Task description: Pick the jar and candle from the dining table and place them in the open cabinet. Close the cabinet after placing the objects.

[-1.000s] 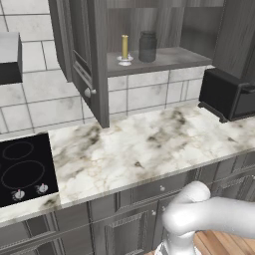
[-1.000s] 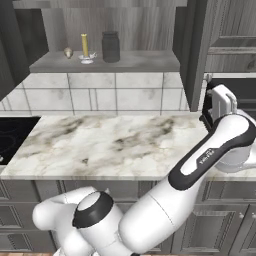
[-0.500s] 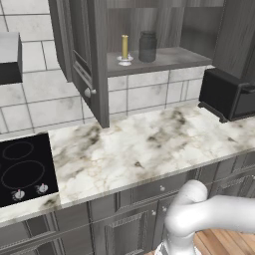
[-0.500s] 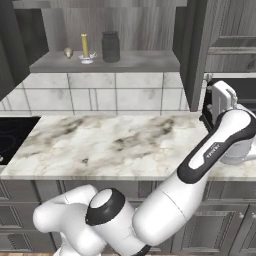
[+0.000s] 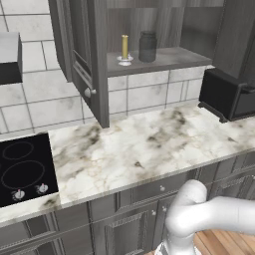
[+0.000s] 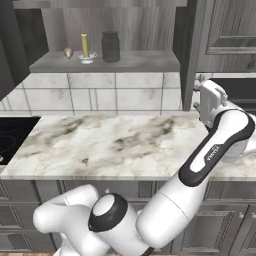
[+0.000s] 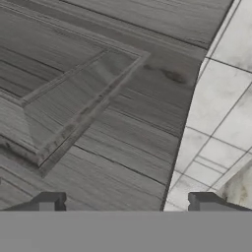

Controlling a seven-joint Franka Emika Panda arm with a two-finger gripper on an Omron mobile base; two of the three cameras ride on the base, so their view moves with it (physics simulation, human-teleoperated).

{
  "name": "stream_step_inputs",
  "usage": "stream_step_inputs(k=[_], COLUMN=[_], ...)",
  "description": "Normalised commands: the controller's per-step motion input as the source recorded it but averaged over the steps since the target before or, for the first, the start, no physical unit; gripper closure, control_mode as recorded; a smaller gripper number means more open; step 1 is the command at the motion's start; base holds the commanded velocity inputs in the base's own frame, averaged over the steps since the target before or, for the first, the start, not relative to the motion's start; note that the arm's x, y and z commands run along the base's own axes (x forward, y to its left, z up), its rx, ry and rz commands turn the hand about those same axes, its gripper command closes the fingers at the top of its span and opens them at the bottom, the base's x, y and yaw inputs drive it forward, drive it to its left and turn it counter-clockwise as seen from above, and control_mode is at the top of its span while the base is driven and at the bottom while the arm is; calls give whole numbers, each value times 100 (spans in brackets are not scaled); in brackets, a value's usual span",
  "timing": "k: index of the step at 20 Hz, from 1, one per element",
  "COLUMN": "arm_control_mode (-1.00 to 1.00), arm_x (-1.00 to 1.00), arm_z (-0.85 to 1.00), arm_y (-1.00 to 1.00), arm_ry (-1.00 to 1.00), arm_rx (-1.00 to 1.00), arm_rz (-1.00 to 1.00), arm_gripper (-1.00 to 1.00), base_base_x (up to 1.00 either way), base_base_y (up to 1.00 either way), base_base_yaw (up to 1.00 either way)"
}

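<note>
Your hand (image 7: 125,203) is spread wide, gripping nothing, facing the cabinet (image 6: 192,55) door panel, while the candle (image 6: 85,47) and jar (image 6: 110,46) stand together on its shelf (image 5: 164,59).

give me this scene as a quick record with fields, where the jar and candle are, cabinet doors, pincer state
jar: upright on the cabinet shelf
candle: upright in its dish, beside the jar, apart from it
cabinet doors: both open
pincer: open, empty, facing the right door's panel up close
task left: close the doors
</note>
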Motion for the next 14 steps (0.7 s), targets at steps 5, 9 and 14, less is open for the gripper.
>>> stream_step_inputs(k=[5,9,14], arm_control_mode=[-100,-100,-100], arm_x=[0,0,5], arm_z=[2,16,5], arm_y=[71,64,75], arm_ry=[-9,-9,-3], arm_rx=[-1,-3,-11], arm_rz=[8,0,-2], arm_gripper=[-100,-100,-100], base_base_x=[0,0,0], base_base_y=[0,0,0], base_base_yaw=[0,0,0])
